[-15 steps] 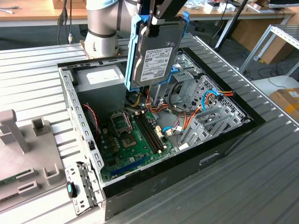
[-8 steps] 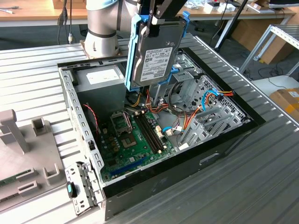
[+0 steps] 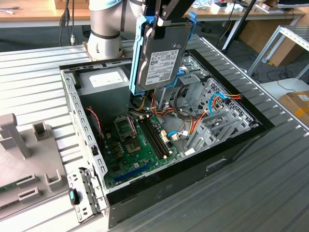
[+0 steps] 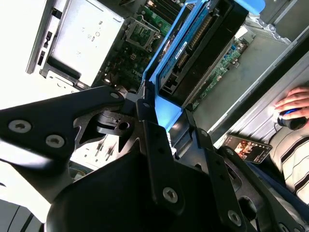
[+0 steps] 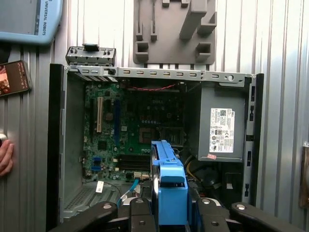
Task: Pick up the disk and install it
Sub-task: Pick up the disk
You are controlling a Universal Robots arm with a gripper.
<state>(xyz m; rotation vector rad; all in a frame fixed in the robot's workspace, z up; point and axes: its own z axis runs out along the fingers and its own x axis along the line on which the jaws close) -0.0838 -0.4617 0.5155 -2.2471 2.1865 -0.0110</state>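
Gripper (image 3: 161,23) clamped shut on the disk (image 3: 161,55), pinching its upper end across the flat faces, between the 2 blue rails (image 3: 136,53); nothing else in hold. Disk hanging on edge, label facing outward in the exterior view, well above the open case (image 3: 227,150). Poised over the cables (image 3: 159,110) between PSU (image 3: 99,79) and cage (image 3: 215,104), touching none of them.

Looks like the carrying stage, disk not yet seated. Best done slowly. Squeeze on the casing's flat faces rather than the rails, yet firmly: smooth metal, likely to slip. Square the disk to the cage mouth while high up. Steer wide of the loose wires, likely to snag a rail end. Avoid any swing toward the board (image 3: 140,140).

Smooth dark metal casing, flat and rectangular, with a white paper label. Glossy blue plastic rails. Perforated grey sheet steel on the cage. Green board with black slots and a square socket. Soft red, orange and yellow wires. Ribbed aluminium table (image 3: 270,193).
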